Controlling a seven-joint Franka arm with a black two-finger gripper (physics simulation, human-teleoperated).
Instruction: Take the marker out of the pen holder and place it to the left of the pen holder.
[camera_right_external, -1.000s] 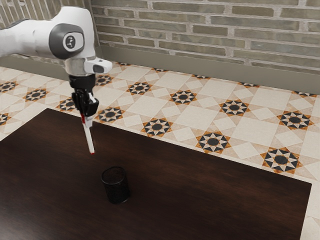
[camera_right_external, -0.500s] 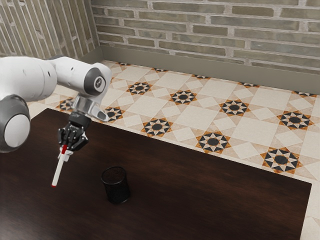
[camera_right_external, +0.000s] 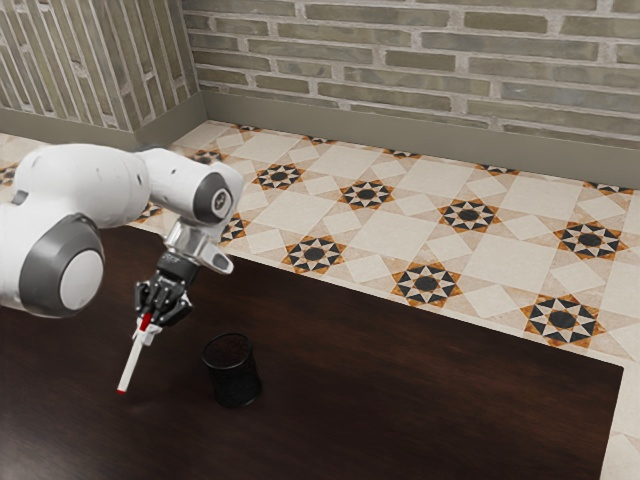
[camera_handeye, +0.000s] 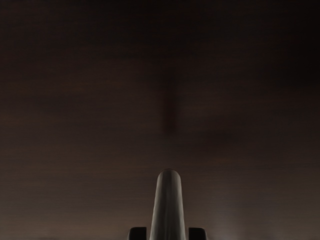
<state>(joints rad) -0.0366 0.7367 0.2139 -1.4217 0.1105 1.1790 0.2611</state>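
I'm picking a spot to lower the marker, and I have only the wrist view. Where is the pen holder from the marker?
Observer: The pen holder is toward the exterior view's right from the marker.
Operator: Is the holder upright or knocked over?
Observer: Upright on the table.
Operator: And how does the marker hang?
Observer: Tilted: from the gripper it slants down toward the exterior view's left.

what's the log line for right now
gripper: shut on marker | marker: tilted, outside pen holder, on the exterior view's left of it | pen holder: upright | release: not yet
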